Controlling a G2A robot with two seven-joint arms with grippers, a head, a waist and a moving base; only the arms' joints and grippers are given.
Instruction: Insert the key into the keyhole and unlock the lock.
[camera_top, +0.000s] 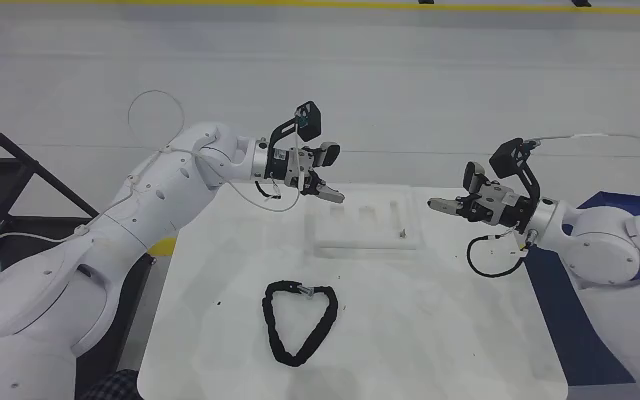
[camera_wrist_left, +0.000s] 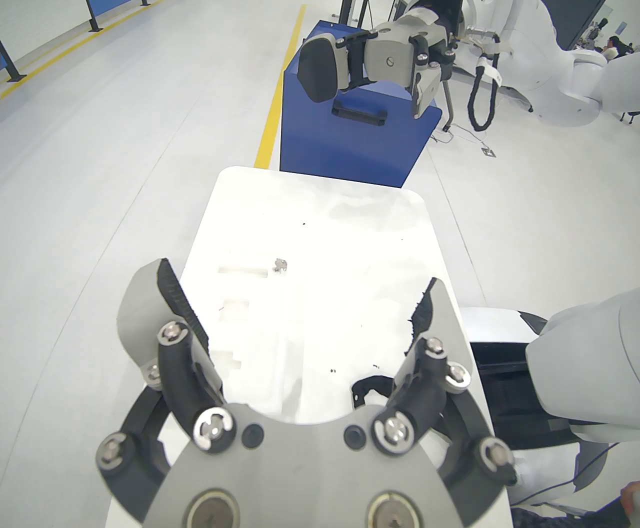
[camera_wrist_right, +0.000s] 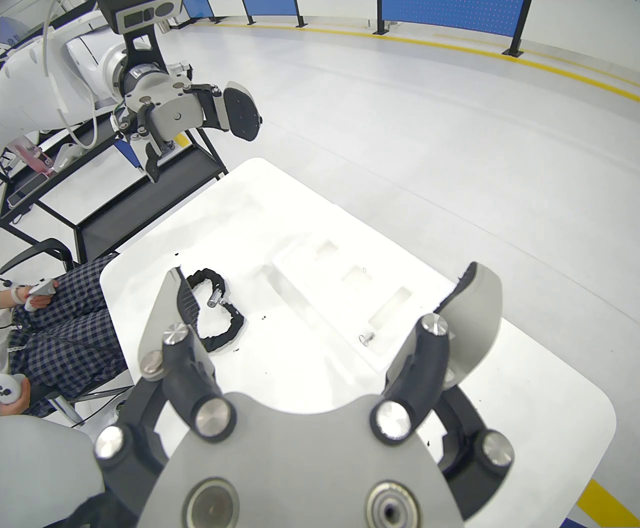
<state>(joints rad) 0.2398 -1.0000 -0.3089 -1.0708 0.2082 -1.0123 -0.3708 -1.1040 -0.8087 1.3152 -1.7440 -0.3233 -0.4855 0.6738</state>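
Left gripper (camera_wrist_left: 299, 275), right gripper (camera_wrist_right: 322, 270), fingers wide, empty; tiny key (camera_wrist_right: 367, 338) barely discernible on tray (camera_top: 340, 238)

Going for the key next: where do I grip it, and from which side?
Probably from straight above with the right end effector, pinching the key across its slim body: it lies flat on the white tray, on that arm's side.

A robot lab or test hall is hosting the work. A white table (camera_top: 450, 330) is standing on a wide, pale, glossy floor. A yellow line (camera_wrist_left: 292, 50) is running across the floor beyond the table, with blue partition panels (camera_wrist_right: 450, 10) on black feet fencing the space farther off. A blue cabinet (camera_wrist_left: 350, 145) and a black metal rack (camera_wrist_right: 140, 200) are flanking the table's opposite ends.
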